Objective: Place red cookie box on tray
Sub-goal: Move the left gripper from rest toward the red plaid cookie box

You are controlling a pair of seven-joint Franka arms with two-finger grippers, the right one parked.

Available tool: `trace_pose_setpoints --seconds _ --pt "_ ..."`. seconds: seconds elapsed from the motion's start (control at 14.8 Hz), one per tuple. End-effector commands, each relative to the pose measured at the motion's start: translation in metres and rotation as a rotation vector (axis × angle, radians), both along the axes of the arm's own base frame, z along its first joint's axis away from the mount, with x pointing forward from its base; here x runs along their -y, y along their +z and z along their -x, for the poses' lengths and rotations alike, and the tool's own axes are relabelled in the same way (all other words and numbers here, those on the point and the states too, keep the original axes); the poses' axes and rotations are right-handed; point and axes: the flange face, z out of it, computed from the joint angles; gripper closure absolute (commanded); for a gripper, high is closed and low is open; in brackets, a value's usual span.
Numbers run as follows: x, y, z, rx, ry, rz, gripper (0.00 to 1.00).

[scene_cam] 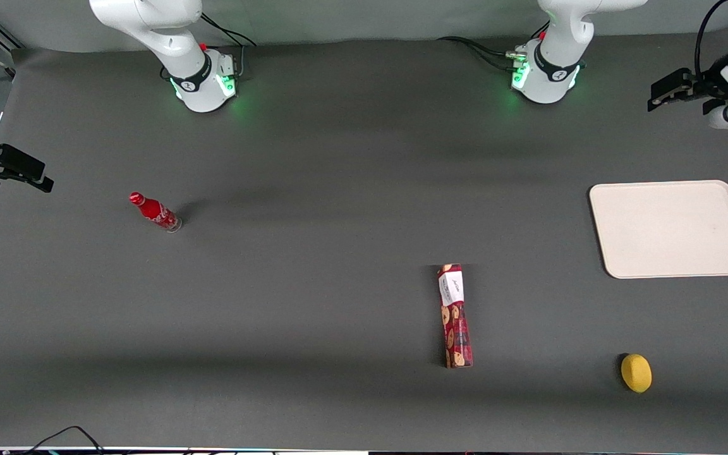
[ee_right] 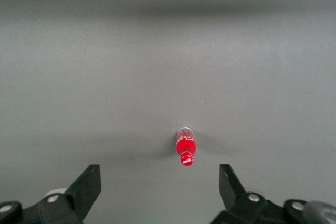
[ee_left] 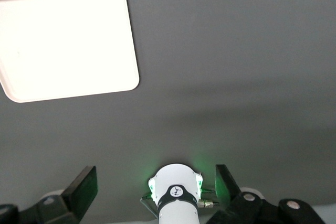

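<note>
The gripper [ee_left: 156,188] hangs open and empty high above the table, so it could grab the long red cookie box [scene_cam: 455,315] crookedly and drop it before the tray [scene_cam: 673,229].

We read only a white script logo on the red bottle [scene_cam: 155,212], well apart from the gripper [scene_cam: 655,100]; the box [scene_cam: 454,316] label stays illegible.

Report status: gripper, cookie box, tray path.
Gripper open, empty, high by working arm's table end. Red cookie box flat on table, untouched. Tray bare. Lemon off the path.
</note>
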Motion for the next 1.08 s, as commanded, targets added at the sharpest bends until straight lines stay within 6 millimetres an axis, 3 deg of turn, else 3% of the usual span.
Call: trace_pose_setpoints --seconds 0.0,0.2,0.27,0.34,0.47,0.67,0.88,1.01 --pt "0.002 0.004 -0.014 -0.014 -0.014 -0.023 0.0" --pt "0.007 0.005 -0.02 0.009 -0.004 -0.028 0.0" --pt "0.009 0.004 -0.033 0.033 -0.001 -0.015 0.0" --pt "0.014 0.002 -0.051 0.056 -0.011 -0.007 0.0" --pt "0.047 -0.02 -0.106 0.067 -0.001 0.045 0.0" --pt "0.106 -0.071 -0.172 0.101 0.1 0.064 0.0" --pt "0.168 -0.133 -0.206 0.158 0.147 0.12 0.0" --pt "0.205 -0.185 -0.222 0.18 0.205 0.14 0.0"
